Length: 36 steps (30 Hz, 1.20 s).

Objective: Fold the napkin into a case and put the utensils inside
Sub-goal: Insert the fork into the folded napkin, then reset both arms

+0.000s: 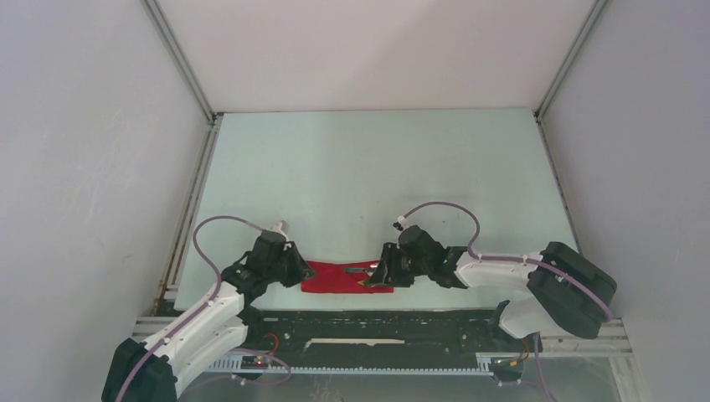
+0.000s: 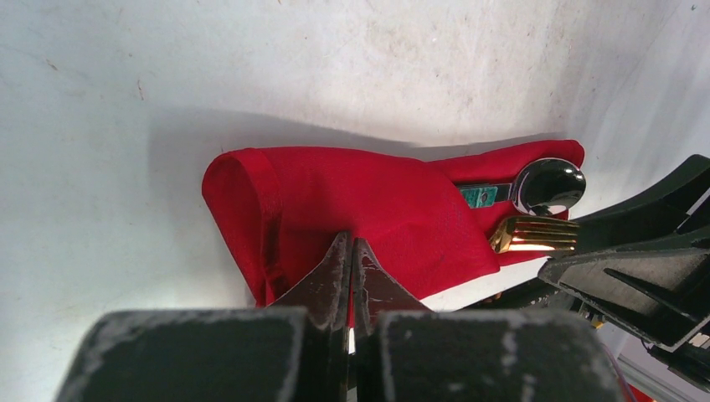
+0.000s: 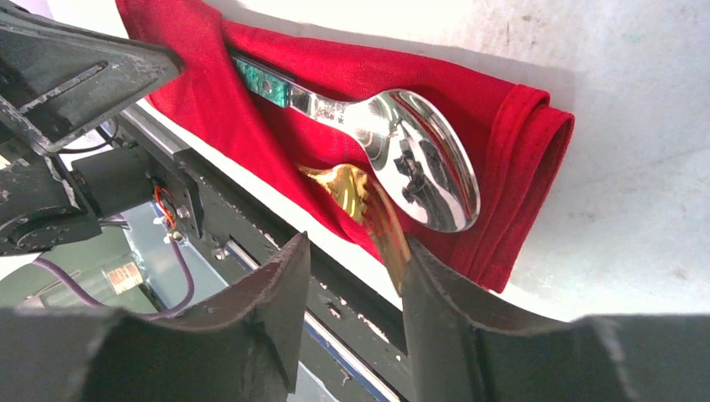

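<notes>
The red napkin is folded into a narrow case (image 1: 339, 277) that lies by the table's near edge. It also shows in the left wrist view (image 2: 368, 209) and in the right wrist view (image 3: 502, 126). The spoon (image 3: 410, 151), with its teal handle (image 2: 479, 196), and the gold fork (image 3: 368, 205) lie tucked in the case. The spoon's bowl (image 2: 548, 186) and the fork's tines (image 2: 536, 235) stick out at the right end. My left gripper (image 2: 352, 244) is shut on the cloth's near edge at the left end (image 1: 306, 270). My right gripper (image 3: 356, 251) is open at the right end (image 1: 375, 277). Its right finger touches the fork's tip.
A black perforated rail (image 1: 377, 322) runs along the near edge just below the case. Grey enclosure walls (image 1: 92, 151) stand left, right and at the back. The pale table (image 1: 377, 167) stretches beyond the case. The right gripper's dark body (image 2: 645, 260) crowds the case's right end.
</notes>
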{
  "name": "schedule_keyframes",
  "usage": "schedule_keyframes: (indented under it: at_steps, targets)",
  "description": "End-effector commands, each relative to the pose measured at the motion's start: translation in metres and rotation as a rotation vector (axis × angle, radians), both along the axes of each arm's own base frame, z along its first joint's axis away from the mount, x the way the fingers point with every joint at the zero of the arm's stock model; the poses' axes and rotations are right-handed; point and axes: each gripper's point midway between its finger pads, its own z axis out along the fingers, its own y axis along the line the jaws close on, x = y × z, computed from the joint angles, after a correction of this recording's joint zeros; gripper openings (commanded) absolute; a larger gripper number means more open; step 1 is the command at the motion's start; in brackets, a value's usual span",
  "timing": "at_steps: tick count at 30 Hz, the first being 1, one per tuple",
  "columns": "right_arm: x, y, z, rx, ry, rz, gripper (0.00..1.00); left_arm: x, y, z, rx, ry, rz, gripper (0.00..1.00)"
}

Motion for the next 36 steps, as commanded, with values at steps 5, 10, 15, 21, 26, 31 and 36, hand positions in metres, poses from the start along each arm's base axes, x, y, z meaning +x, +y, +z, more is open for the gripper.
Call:
schedule_keyframes:
  at_steps: [5,10,15,21,26,31,36]
  targets:
    - [0.006,-0.017,0.026,-0.131,-0.101,-0.008,0.60,0.011,0.001,0.019,-0.010,-0.075,0.016,0.04]
    - [-0.001,-0.049,0.044,-0.254,-0.157,-0.005,0.62,0.016,0.002,0.044,-0.023,-0.133,0.029,0.15]
    - [0.012,-0.093,0.109,-0.344,-0.355,-0.047,0.67,0.026,-0.001,0.114,-0.072,-0.333,-0.007,0.42]
    - [0.024,-0.153,0.279,-0.185,-0.745,-0.233,1.00,0.016,0.009,0.307,-0.060,-0.871,-0.154,0.64]
    - [0.016,-0.206,0.380,-0.108,-0.979,-0.348,1.00,-0.017,0.060,0.429,0.082,-1.210,-0.050,0.85]
    - [0.008,-0.240,0.435,-0.069,-1.128,-0.417,1.00,-0.049,0.102,0.492,0.140,-1.380,0.087,1.00]
    - [0.003,-0.246,0.447,-0.016,-1.186,-0.431,1.00,-0.060,0.116,0.502,0.161,-1.400,0.135,1.00]
